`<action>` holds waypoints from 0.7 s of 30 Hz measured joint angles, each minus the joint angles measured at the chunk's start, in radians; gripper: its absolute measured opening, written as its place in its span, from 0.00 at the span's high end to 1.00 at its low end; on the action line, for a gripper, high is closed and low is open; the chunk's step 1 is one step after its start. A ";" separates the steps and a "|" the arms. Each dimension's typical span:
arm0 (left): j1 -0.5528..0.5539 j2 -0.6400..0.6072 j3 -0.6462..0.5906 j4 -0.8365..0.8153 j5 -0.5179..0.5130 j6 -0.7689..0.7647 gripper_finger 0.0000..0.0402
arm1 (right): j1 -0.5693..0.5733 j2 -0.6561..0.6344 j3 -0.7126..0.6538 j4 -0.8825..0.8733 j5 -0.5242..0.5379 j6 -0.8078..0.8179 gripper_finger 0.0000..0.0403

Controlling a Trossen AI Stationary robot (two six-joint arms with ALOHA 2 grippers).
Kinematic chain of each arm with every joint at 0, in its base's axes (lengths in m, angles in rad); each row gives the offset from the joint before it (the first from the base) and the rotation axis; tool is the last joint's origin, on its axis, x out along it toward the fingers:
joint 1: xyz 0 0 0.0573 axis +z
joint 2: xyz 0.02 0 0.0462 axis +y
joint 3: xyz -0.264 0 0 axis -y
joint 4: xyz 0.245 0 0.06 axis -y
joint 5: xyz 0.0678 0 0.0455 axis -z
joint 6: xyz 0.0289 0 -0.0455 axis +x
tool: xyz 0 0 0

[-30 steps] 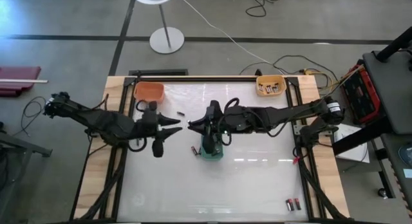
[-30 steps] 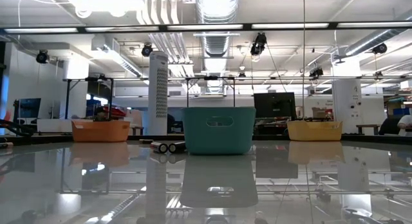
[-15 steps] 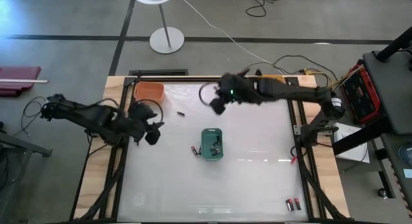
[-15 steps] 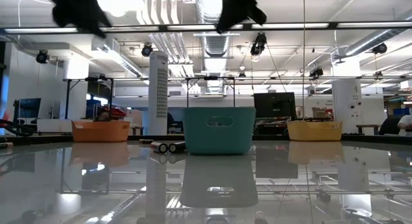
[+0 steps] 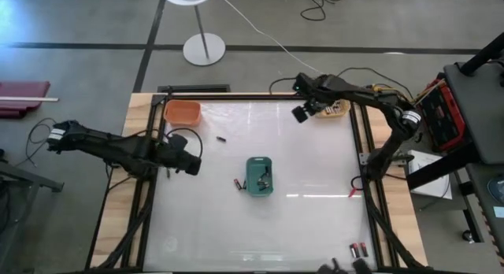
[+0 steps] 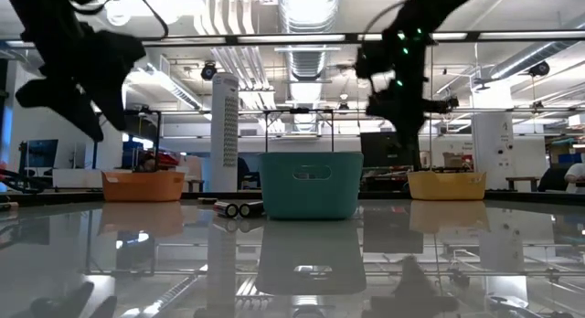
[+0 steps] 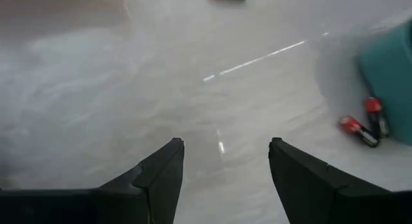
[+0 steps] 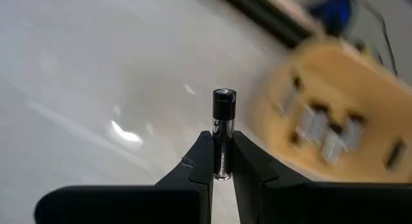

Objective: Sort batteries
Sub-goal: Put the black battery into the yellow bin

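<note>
1. The table point(image 5: 315, 227) is a white, glossy sheet in a wooden frame, with three bins on it: an orange bin point(image 5: 183, 111) at the far left corner, a yellow bin point(image 5: 331, 105) at the far right corner, and a teal bin point(image 5: 259, 176) near the middle.

2. The right arm reaches across the far right part of the table, its right claw point(image 5: 302, 111) held above the surface just beside the yellow bin. The left arm is held raised over the left edge, its left claw point(image 5: 191, 164) well apart from the teal bin.

3. In the right wrist view the right claw point(image 8: 223, 161) is clamped on one battery point(image 8: 224, 130), a dark and silvery cell standing upright between the fingers. The yellow bin point(image 8: 335, 121) ahead already holds several silvery cells.

4. In the left wrist view the left claw point(image 7: 223, 161) stands apart with nothing in it, above bare table.

5. Loose cells left to sort: a pair with red ends point(image 7: 364, 123) just beside the teal bin, one small dark cell point(image 5: 222, 138) near the orange bin, and a pair point(image 5: 358, 249) at the near right edge.

6. Risks, as I judge them: the grip is on the cell's lower part only, so a quick swing could tilt it or shake it out. Letting go short of the rim would drop it on the slick table, where it would likely roll.
</note>
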 joint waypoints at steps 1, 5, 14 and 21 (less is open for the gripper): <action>0.013 0.000 -0.016 0.013 0.015 0.000 0.49 | -0.028 0.000 -0.016 -0.018 0.000 -0.001 0.94; 0.055 0.001 -0.073 0.092 0.014 0.025 0.50 | -0.119 0.000 -0.033 -0.036 0.001 -0.029 0.94; 0.246 0.010 -0.168 0.305 0.040 0.137 0.51 | -0.281 0.061 -0.035 0.029 -0.019 -0.034 0.94; 0.330 0.022 -0.130 0.337 0.032 0.237 0.51 | -0.358 0.192 -0.032 0.073 -0.051 -0.028 0.94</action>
